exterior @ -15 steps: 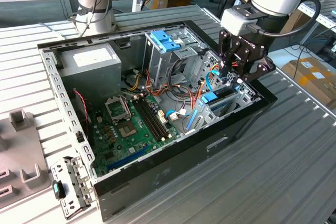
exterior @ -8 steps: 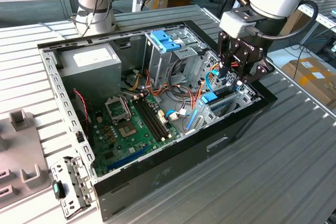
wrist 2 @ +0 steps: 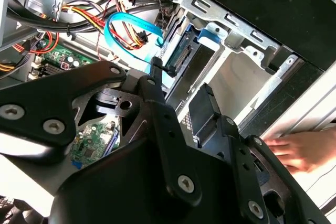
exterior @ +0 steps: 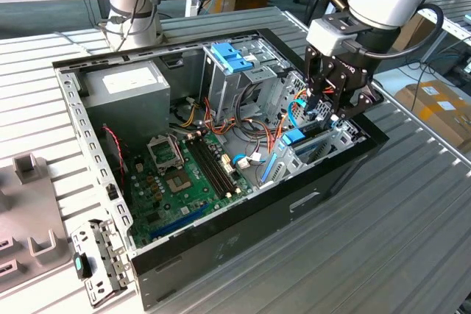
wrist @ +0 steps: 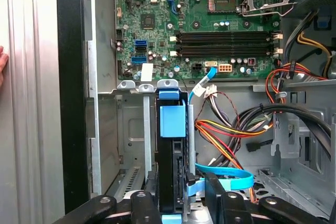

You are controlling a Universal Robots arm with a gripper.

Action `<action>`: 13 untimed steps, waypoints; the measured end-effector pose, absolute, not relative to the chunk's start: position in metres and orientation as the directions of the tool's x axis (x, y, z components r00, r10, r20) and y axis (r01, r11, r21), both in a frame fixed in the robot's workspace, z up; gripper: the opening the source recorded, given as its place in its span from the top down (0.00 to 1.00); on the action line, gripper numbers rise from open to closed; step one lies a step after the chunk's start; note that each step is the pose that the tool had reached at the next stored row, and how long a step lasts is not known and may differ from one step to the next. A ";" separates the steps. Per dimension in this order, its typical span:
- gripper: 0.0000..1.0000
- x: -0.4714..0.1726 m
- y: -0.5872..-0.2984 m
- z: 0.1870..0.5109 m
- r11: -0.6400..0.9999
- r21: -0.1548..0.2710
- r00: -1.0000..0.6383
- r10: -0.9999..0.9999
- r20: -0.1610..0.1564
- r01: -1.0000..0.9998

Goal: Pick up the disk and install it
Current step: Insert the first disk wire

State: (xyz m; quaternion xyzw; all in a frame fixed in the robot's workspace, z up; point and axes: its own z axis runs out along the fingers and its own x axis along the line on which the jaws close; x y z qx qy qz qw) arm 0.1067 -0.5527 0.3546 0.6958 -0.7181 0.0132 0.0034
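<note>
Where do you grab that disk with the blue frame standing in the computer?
Probably by its two wide flat sides, coming straight down through the open top of the case. The disk stands on edge in the metal bay, so its thin upper edge is free, and cables crowd one side.

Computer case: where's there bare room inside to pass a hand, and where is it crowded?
Free: the empty bay between the case's black side wall and the disk standing in its slot. Crowded: the cable bundle on the disk's other side, and the motherboard beyond, covered in parts.
</note>
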 end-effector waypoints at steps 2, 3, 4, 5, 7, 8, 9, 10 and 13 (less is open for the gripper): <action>0.52 0.107 -0.553 0.355 0.031 -0.014 -0.032 -0.999 0.023 -0.999; 0.52 0.107 -0.553 0.355 0.031 -0.014 -0.032 -0.999 0.023 -0.999; 0.52 0.107 -0.553 0.355 0.031 -0.014 -0.032 -0.999 0.023 -0.999; 0.53 0.107 -0.553 0.355 0.031 -0.014 -0.032 -0.999 0.023 -0.999; 0.66 0.107 -0.553 0.354 0.031 -0.014 -0.032 -0.999 0.023 -0.999; 0.73 0.107 -0.553 0.354 0.031 -0.014 -0.032 -0.999 0.023 -0.999; 0.73 0.107 -0.553 0.354 0.031 -0.014 -0.032 -0.999 0.023 -0.999; 0.79 0.107 -0.553 0.354 0.031 -0.014 -0.032 -0.999 0.023 -0.999; 0.79 0.107 -0.553 0.354 0.031 -0.014 -0.032 -0.999 0.023 -0.999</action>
